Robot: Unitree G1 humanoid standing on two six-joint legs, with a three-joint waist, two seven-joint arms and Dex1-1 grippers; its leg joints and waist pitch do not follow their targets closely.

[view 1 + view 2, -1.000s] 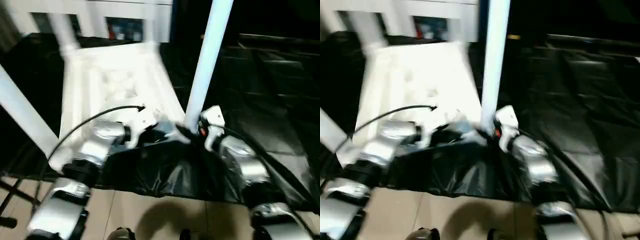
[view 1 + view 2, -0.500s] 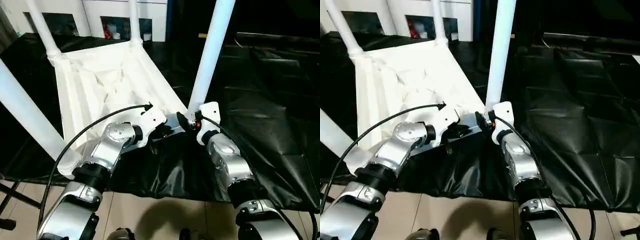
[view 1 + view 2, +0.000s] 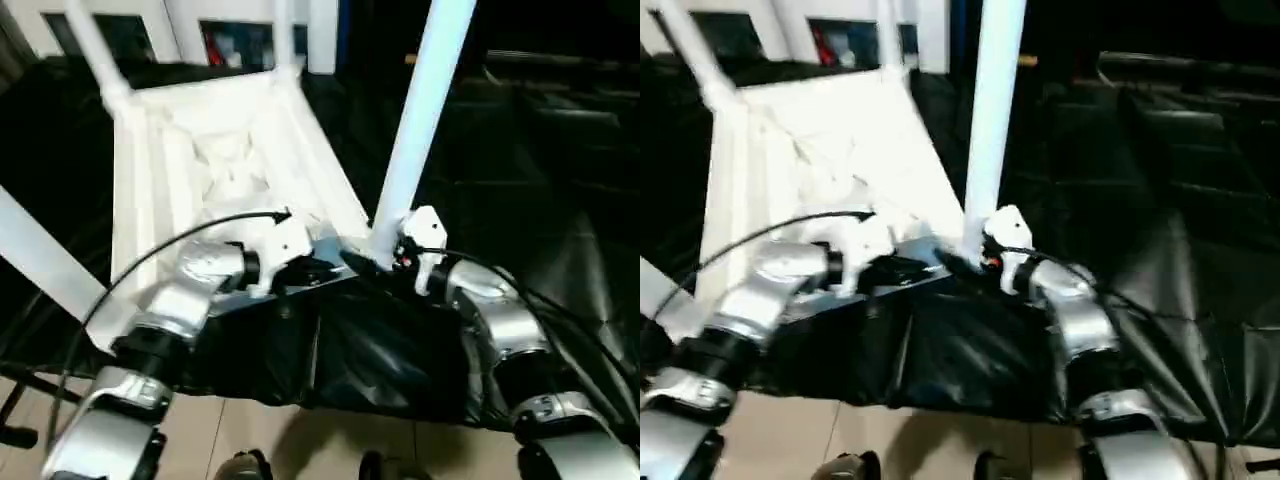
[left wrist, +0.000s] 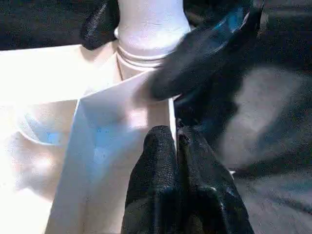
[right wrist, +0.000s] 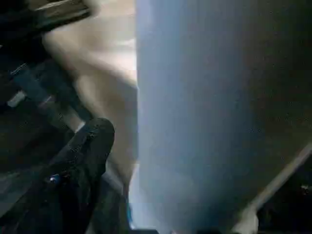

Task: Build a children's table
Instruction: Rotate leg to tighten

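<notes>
Four white legs rise from the table (image 3: 225, 150), which lies upside down on black sheeting (image 3: 540, 170), its ribbed underside facing up at us. Both our grippers meet at the near right corner of the top, where the nearest leg (image 3: 415, 120) stands in its round socket (image 4: 146, 56).

Our left gripper (image 4: 175, 146) has its two black fingers pressed together, the edge of the top between them. Its tips pinch the thin white edge of the top, just short of the socket; in the left wrist view that edge runs up to the fingertips and the leg's base sits just beyond.

Our right gripper (image 3: 372, 258) is at the foot of that same leg, from the other side. Its fingers are spread wide on either side of the tube: the left wrist view shows one black finger (image 4: 200, 58) lying across the socket's front and another (image 4: 100, 24) behind the tube. In the right wrist view the leg looms just beside one finger (image 5: 85, 156). Whether the fingers press on the leg we cannot tell.

Beyond the table stands a white cabinet (image 3: 250, 30).
</notes>
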